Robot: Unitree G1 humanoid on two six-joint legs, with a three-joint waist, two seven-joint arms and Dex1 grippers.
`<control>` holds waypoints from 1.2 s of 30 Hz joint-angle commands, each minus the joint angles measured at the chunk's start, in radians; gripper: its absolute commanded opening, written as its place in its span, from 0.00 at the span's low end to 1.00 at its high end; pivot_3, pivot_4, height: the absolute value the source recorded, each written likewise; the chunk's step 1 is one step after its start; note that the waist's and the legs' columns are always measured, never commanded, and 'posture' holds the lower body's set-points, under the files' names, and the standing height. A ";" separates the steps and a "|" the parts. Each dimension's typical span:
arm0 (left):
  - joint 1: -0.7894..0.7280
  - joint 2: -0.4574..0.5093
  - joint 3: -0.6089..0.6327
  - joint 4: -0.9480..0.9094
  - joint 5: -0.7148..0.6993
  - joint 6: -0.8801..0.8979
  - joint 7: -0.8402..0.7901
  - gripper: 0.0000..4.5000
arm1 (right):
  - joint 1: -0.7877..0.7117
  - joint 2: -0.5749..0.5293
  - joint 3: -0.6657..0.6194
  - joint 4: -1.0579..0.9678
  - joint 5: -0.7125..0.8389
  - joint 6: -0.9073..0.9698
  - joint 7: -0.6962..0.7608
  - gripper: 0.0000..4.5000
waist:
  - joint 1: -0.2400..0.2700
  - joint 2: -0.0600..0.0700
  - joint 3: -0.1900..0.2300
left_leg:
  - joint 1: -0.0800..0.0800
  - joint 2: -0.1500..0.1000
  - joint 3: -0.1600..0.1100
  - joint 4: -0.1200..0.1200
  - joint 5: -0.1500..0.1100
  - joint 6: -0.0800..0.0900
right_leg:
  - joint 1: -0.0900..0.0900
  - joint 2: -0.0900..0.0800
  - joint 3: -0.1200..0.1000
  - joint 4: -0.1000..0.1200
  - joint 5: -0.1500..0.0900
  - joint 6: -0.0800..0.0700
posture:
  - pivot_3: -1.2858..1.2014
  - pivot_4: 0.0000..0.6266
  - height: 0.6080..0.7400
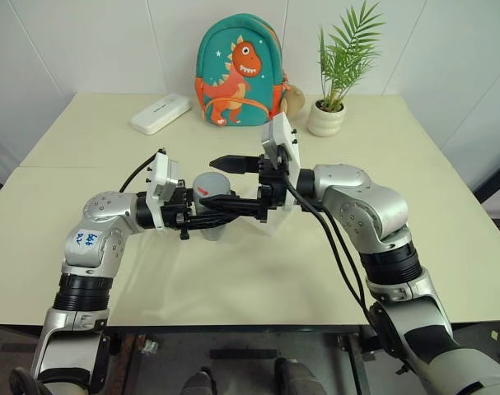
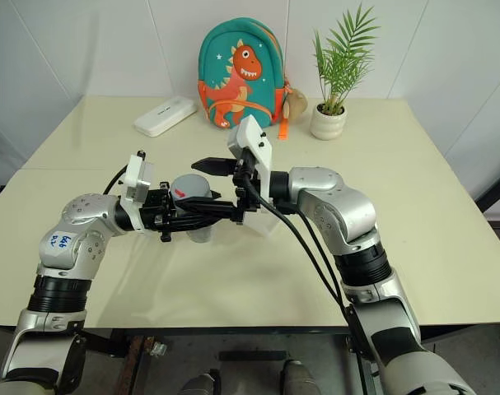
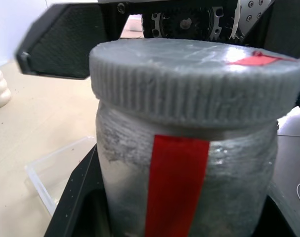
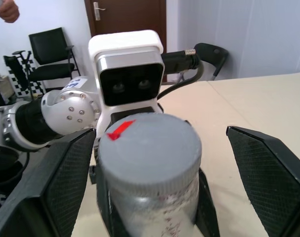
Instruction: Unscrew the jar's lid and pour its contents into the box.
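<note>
Grey and ribbed around its edge, the lid (image 3: 196,84) sits on the jar (image 1: 210,197), a silver-grey cylinder with a red strip down its side, held above the cream table (image 1: 109,271) near the middle of the scene. The left hand (image 1: 202,216) reaches in from the left and is clenched on the jar's body, its black fingers (image 3: 73,207) pressed against both sides of the cylinder below the lid. The right hand (image 1: 229,183) comes in from the right with its two black fingers (image 4: 268,173) spread wide to either side of the lid; in the right wrist view a gap shows between each finger and the lid, so this hand is released and touches nothing. A small red mark lies on the lid's flat top. The box (image 3: 56,173), a shallow clear plastic tray, rests on the table beneath the hands, partly hidden by them. Along the far edge of the table stand a white oblong case (image 1: 161,113) at the left, a teal dinosaur backpack (image 1: 237,74) in the middle, and a potted plant (image 1: 336,82) at the right.
</note>
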 commanded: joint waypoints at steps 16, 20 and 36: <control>0.009 -0.018 0.020 -0.022 -0.029 -0.022 0.009 0.44 | -0.040 -0.037 -0.045 0.127 -0.073 -0.139 0.018 0.99 | 0.000 0.000 0.000 | 0.000 0.000 0.000 0.000 0.000 0.000 | 0.000 0.000 0.000 0.001 0.000 0.000 | 0.52 0.24 1.00; 0.011 -0.016 0.023 -0.021 -0.031 -0.025 0.012 0.44 | -0.024 -0.086 -0.061 0.154 -0.067 -0.170 0.052 0.99 | -0.001 0.000 0.000 | 0.000 0.000 0.000 0.000 0.000 0.000 | 0.000 0.000 0.000 0.001 0.000 0.000 | 0.52 0.24 1.00; 0.011 -0.012 0.038 -0.009 -0.028 -0.033 0.010 0.44 | -0.021 -0.142 -0.125 0.116 0.049 -0.100 0.166 0.99 | -0.003 0.000 0.000 | 0.000 0.000 0.000 0.001 0.000 0.000 | 0.000 0.000 0.000 0.002 0.000 0.000 | 0.52 0.24 1.00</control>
